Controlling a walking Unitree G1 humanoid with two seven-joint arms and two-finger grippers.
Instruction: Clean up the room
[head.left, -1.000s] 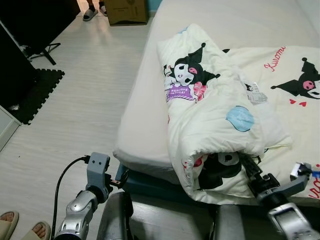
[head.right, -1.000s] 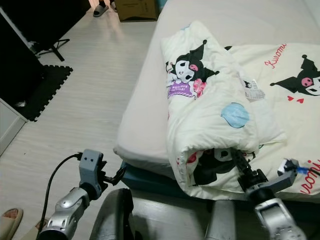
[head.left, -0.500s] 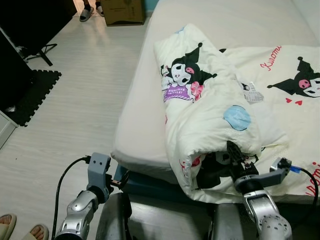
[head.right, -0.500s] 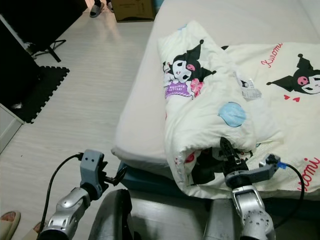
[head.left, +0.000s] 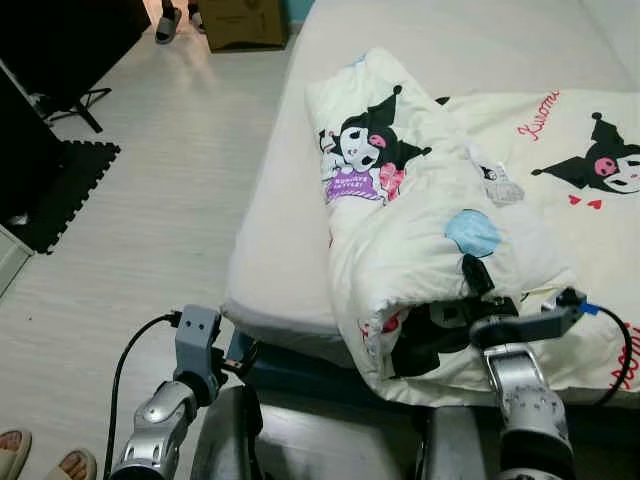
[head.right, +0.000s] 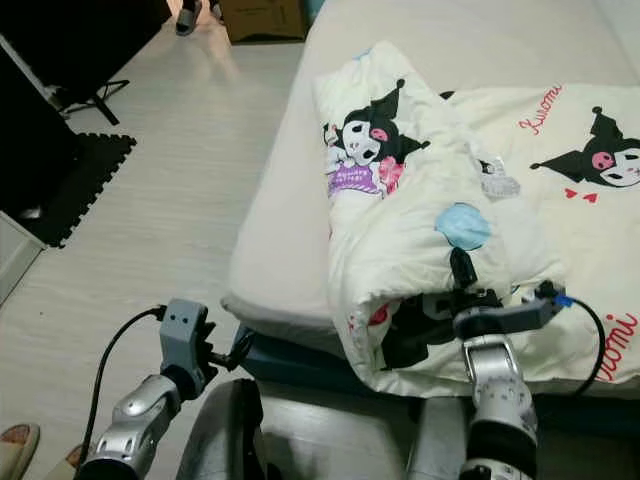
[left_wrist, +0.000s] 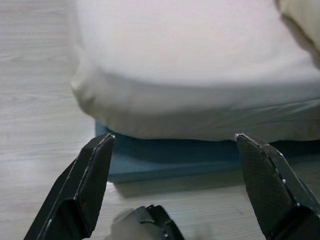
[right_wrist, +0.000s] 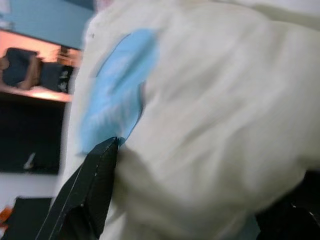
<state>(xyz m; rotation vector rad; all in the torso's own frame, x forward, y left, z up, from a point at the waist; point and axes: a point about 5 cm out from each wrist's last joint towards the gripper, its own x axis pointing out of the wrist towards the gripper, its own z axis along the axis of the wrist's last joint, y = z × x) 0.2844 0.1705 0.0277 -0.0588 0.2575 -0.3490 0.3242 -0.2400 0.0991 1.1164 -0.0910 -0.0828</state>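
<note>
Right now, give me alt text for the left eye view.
The right gripper has its jaws around the near fold of a cream cartoon-print quilt on a bed. The left gripper hangs open low beside the bed, over pale wood floor.

A bedroom with a pale wood-plank floor (head.left: 170, 200) and a bed (head.left: 300, 180) under a cream sheet, resting on a blue base (left_wrist: 165, 157). On the robot's left, a black foam mat (head.left: 65, 190) lies on the floor beside a large dark piece of furniture (head.left: 60, 40). A cardboard box (head.left: 245, 22) stands at the far end, near a person's sandalled feet (head.left: 168, 20).
</note>
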